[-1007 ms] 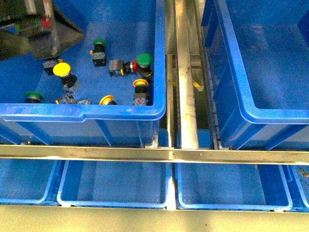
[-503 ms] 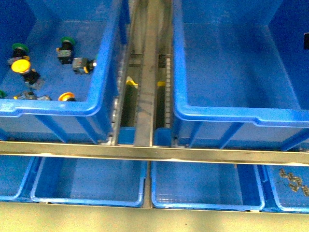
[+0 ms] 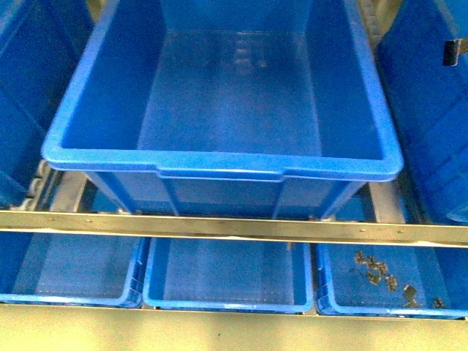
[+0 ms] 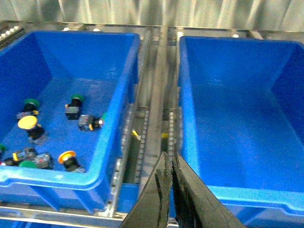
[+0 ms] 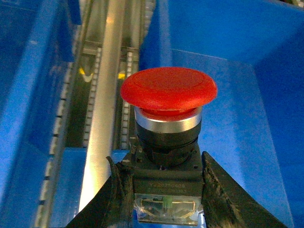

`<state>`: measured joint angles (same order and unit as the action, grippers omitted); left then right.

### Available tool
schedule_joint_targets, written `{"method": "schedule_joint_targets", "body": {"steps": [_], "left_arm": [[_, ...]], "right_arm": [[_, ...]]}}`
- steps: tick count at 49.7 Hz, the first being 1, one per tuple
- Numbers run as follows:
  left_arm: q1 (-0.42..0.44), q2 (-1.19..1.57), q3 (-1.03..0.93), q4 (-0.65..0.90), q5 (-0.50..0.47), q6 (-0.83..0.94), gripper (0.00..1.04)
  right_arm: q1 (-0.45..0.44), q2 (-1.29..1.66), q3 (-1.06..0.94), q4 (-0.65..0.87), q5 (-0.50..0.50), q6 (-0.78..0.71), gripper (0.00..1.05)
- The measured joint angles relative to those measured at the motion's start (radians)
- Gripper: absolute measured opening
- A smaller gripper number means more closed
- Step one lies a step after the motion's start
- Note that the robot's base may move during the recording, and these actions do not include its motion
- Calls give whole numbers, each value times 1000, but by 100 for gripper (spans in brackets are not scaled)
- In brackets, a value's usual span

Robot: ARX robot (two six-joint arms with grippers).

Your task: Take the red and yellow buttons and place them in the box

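Red plastic, glossy and domed: that is the cap of the red button (image 5: pixel 168 90) the right gripper (image 5: pixel 164 166) is carrying. Its two dark fingers (image 5: pixel 118 185) are pressing on opposite flat sides of the black switch body, open only as wide as that body, with the silver collar and cap standing out beyond the fingertips.

To my eye the hold is sitting in the right place. The piece is looking hard, stiff and light. The squared body is giving the pads flat faces to bite on, where the smooth rounded cap would likely be slipping away. The clear part at the base, down between the fingers, seems the more delicate end, so I would not be squeezing there.

Past the fingertips the box (image 5: pixel 228 28) is filling much of the view, with a metal rail (image 5: pixel 102 95) running past the other side of the button. I cannot tell whether the button is hanging fully over the inside yet. From the front the box (image 3: pixel 219 167) is lying empty.

The left gripper (image 4: pixel 171 187) is carrying nothing, its fingers drawn almost together. Ahead of them, to one side of the rail, the source bin (image 4: pixel 47 178) is holding a yellow button (image 4: pixel 27 122), an orange-capped one (image 4: pixel 67 156) and a green-capped button (image 4: pixel 31 102).
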<state>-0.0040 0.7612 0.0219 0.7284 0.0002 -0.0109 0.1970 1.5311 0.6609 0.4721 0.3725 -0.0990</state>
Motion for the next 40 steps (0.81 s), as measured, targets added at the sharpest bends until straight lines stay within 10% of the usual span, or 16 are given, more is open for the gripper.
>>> {"method": "schedule_joint_targets", "body": {"steps": [40], "left_arm": [[0,-465,-2,-432,0,1,3]], "right_arm": [[45,33,-11,38,15,32,31]]}}
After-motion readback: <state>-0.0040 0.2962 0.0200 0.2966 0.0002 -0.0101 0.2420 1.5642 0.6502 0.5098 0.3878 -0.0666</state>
